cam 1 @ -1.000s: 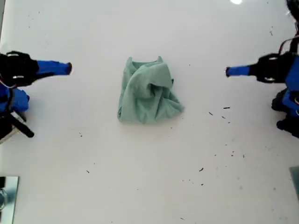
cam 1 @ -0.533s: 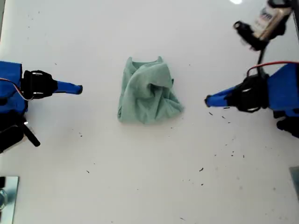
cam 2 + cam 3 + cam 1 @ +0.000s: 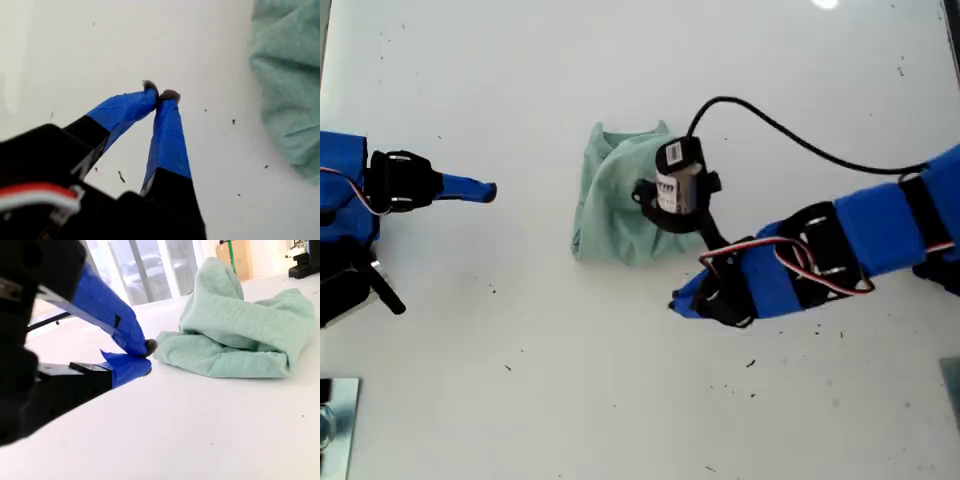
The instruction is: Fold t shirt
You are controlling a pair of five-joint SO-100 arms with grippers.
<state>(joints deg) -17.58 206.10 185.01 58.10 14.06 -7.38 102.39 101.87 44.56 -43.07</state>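
shirt: pale sage-green cotton t shirt [image 3: 615,215], crumpled heap mid-table
first gripper [image 3: 680,300]: pinched shut, empty, just swung in beside the heap
second gripper [image 3: 488,190]: closed, parked well apart
meaning: looks like a grab's coming, 0 folds yet

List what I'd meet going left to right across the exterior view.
My second gripper, fingers shut → the t shirt → dark specks on the table. My first gripper sits within the shirt's left-to-right span, so I leave it out.
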